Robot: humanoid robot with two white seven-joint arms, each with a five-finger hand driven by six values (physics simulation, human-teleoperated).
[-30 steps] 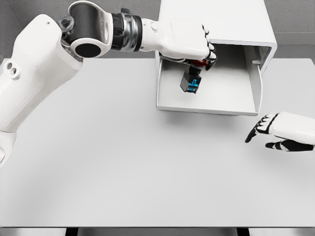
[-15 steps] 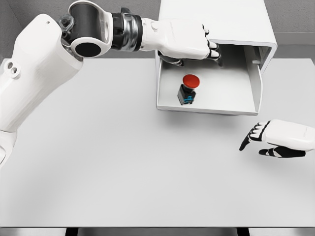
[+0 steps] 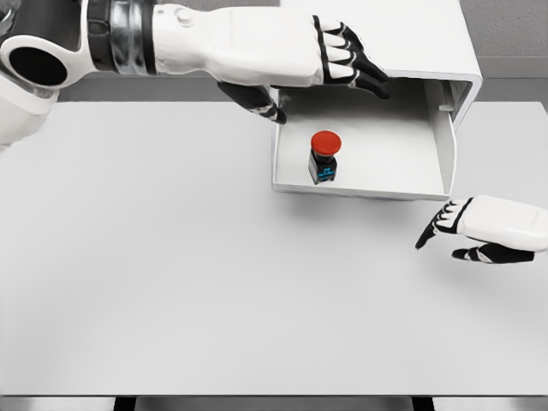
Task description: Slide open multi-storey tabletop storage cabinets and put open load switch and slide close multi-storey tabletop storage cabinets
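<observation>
White drawer (image 3: 385, 175), upright switch (image 3: 324, 157), red button up.

left arm (image 3: 214, 43): white shell, black-and-silver joint | hands: white backs, black fingers with white pads

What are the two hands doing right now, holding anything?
Left hand: open, fingers extended, holding nothing.
Right hand: open, holding nothing.

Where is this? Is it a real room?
Probably not a real room: it looks like a computer-made test bench. There's just a plain white table, a white cabinet with its drawer pulled out, and a red-topped switch standing inside, against bare grey walls.
</observation>
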